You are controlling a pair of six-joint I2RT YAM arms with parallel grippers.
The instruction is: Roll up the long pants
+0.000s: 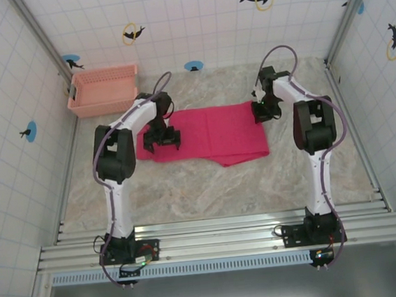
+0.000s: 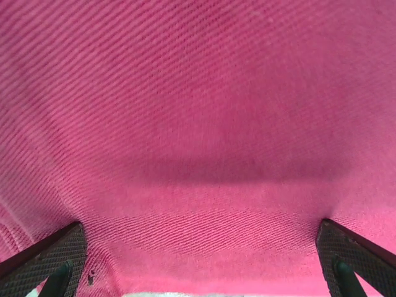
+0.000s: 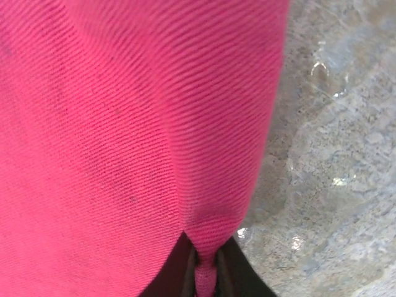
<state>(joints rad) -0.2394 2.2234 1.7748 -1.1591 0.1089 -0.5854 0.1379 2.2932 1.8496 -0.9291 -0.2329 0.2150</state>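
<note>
The long pants (image 1: 211,134) lie folded into a flat bright pink-red rectangle in the middle of the table. My left gripper (image 1: 162,142) hovers low over their left end. It is open, its two textured fingers (image 2: 59,260) spread wide, with the pants (image 2: 198,124) stretched beneath and nothing pinched between them. My right gripper (image 1: 260,111) is at the far right edge of the pants. It is shut on a small pinched fold of the pants (image 3: 124,124), which rises into the gripper (image 3: 207,275) between the dark fingers.
A pale salmon-pink lattice basket (image 1: 103,89) stands at the back left by the wall. The marbled table top (image 1: 209,189) lies bare in front of the pants and shows as table top (image 3: 334,154) to the right of the cloth. Tiled walls enclose three sides.
</note>
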